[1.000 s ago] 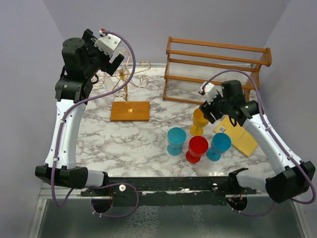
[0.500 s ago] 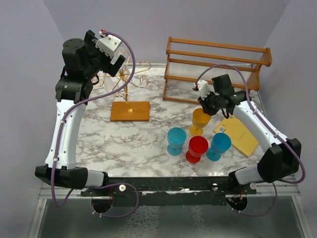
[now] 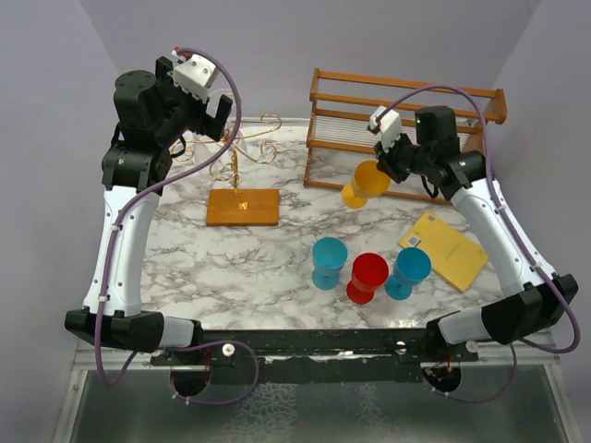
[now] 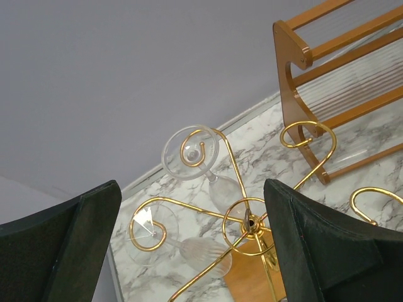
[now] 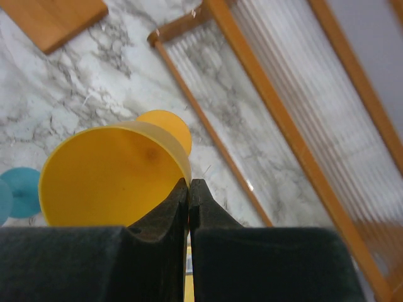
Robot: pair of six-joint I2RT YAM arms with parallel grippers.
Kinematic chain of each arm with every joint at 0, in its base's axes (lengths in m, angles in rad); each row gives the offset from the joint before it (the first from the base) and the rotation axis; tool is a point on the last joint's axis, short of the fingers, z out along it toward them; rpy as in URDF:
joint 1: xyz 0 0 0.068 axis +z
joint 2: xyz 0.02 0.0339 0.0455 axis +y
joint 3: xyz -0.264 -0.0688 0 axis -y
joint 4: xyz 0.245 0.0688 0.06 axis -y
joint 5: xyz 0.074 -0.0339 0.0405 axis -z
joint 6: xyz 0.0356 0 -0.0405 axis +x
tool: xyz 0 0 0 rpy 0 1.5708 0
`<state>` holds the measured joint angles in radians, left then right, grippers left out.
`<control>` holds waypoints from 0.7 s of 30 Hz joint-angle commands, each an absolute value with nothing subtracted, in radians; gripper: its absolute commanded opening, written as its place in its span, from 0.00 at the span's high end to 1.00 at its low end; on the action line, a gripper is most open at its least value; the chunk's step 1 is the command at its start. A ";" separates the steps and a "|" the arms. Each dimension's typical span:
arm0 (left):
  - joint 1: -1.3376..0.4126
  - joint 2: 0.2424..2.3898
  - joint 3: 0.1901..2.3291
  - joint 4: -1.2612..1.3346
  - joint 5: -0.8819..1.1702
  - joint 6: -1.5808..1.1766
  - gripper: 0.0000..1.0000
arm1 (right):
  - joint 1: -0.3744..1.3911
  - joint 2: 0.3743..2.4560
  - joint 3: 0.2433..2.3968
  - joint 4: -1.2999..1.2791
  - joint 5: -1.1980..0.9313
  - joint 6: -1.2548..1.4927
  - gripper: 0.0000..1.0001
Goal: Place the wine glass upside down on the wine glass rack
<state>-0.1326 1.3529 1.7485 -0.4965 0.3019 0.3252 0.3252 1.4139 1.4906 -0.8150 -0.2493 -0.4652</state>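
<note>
Right gripper [image 5: 189, 189] is pinched shut on the rim of the yellow plastic wine glass [image 3: 367, 180], with one finger inside the cup and one outside. It holds the glass up in the air, off the white marble table [image 3: 277, 258], just in front of the big brown wooden slatted shelf [image 3: 406, 115]. Left gripper [image 4: 192, 189] is open wide and holds nothing. It hangs over the thin gold wire rack with curly arms [image 3: 242, 148], which stands on a flat orange wooden base [image 3: 243, 207].

I think the job is about in the middle. The picking up is done. What is left is to carry the glass over to the gold rack, which is well apart from it on the left side. Then the glass must be turned over and its stem slid into a curly arm, so it hangs by its foot. Two clear glasses [image 4: 189, 154] hang there already, so it needs a free curl.

The glass is tilted. It is not upright, and it is not upside down yet. Its long line, from mouth to foot, slants. The open mouth points up toward the right wrist. The round foot points down and away, toward the table and the left side
</note>
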 commanded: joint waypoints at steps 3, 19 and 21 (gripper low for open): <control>-0.134 1.322 1.783 -0.465 0.362 0.187 0.01 | 0.322 1.327 1.634 -0.686 -0.311 -0.433 0.98; -0.138 1.366 1.562 -0.045 0.787 -0.593 0.18 | 0.322 1.351 1.883 -0.549 -0.565 -0.138 0.98; -0.146 1.382 1.542 0.003 0.803 -0.664 0.19 | 0.322 1.361 1.896 -0.546 -0.585 -0.119 0.98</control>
<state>-0.1333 1.3586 1.5829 -0.1890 0.6735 -0.3862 0.3252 1.3300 1.8633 -0.5789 -0.4931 -0.2165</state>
